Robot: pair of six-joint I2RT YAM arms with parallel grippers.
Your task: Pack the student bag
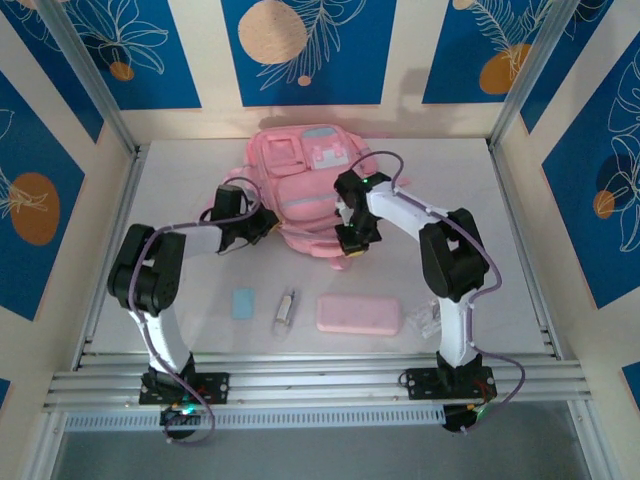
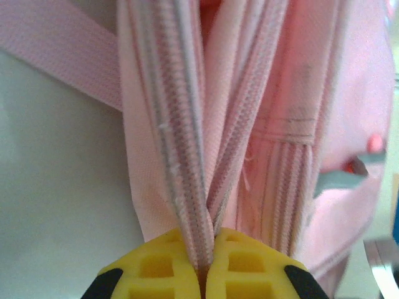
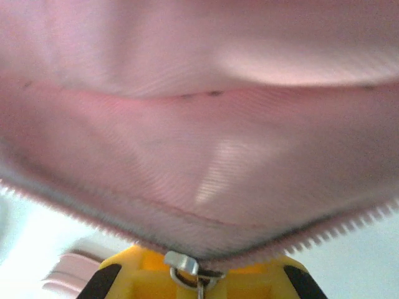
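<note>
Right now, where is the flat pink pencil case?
In the top view, the pencil case lies on the table's near side, right of centre, between a small silvery object and the right arm.

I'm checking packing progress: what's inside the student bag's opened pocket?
Pink lining of the student bag shows through the open zip, with no packed item visible. Its deeper part is covered by sagging fabric.

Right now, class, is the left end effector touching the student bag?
Touching. The left wrist view shows the left end effector with its yellow fingers pinched shut on the student bag zipper strip, no gap.
</note>
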